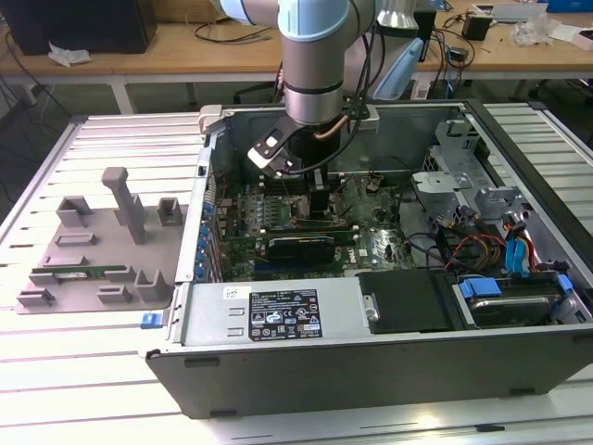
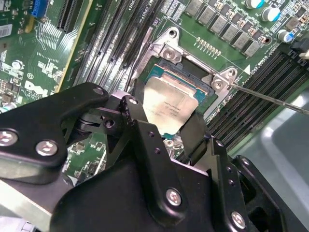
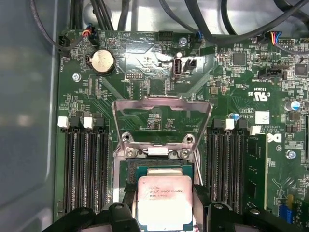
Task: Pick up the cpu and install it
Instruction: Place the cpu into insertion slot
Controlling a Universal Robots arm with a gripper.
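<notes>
- Hand (image 2: 166,123): black, two-fingered, on the single arm. Its fingers (image 2: 133,108) press two opposite edges of the small flat square cpu (image 2: 170,104) with the shiny silver metal top. Judged clamped on it.
- Cpu location: between the fingers, directly over the square black socket (image 3: 161,170) with the metal frame, covering part of its opening. Cannot tell whether it is seated or just above.
- Key relation: socket lies straight beneath the hand, not off to a side. In the first wrist view the cpu's edges look parallel to the socket frame.
- Silver hinged retention plate (image 3: 161,102) stands swung open behind the socket.
- Surround: green motherboard (image 3: 241,82), black memory slots on both sides of the socket.
- Exterior view: arm reaches down into the open grey metal computer case (image 1: 389,362) on the white slatted counter (image 1: 93,148).
</notes>
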